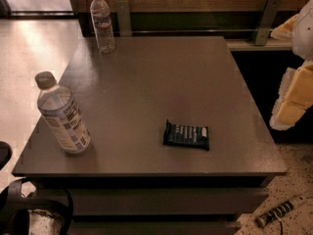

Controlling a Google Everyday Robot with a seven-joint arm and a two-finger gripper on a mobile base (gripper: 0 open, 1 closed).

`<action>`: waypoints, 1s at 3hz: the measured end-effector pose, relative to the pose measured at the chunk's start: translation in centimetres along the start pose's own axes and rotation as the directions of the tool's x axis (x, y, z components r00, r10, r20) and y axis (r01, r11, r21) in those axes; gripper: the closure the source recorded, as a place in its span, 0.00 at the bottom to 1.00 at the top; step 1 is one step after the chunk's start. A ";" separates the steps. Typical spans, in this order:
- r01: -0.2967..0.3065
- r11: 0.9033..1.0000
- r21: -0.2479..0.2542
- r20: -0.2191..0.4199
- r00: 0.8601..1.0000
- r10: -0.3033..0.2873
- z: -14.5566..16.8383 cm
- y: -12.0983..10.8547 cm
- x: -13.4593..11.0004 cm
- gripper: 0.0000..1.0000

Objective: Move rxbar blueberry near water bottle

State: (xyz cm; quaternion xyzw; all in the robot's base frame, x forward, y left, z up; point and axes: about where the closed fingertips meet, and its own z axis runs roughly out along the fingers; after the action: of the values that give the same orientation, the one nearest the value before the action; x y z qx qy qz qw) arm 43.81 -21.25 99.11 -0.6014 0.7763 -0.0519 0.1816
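Note:
The rxbar blueberry (186, 135) lies flat on the grey table (161, 77), right of centre near the front edge; its wrapper is dark navy with pale text. The water bottle (102, 23), slim and clear with a white cap and a reddish label band, stands upright at the table's far left corner. My gripper (293, 99), white and cream-yellow, hangs at the right edge of the view, beyond the table's right side. It is well apart from the bar and holds nothing that I can see.
A wider bottle (62, 114) with a grey cap and a white-and-blue label stands at the table's front left. A wooden wall and a metal rail run behind the table. A striped object (281, 210) lies on the floor at front right. Dark gear (19, 204) sits at bottom left.

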 end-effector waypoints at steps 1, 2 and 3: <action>0.000 1.000 0.000 0.000 1.000 0.000 0.0 0.0 0.0 0.00; -0.002 1.000 -0.006 0.025 1.000 0.002 0.3 0.0 0.0 0.00; -0.007 0.999 -0.052 0.252 0.968 0.019 4.5 -0.5 1.0 0.00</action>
State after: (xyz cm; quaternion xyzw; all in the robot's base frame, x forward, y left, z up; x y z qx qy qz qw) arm 45.63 -21.66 94.85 -0.6024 0.7519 0.0458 0.2639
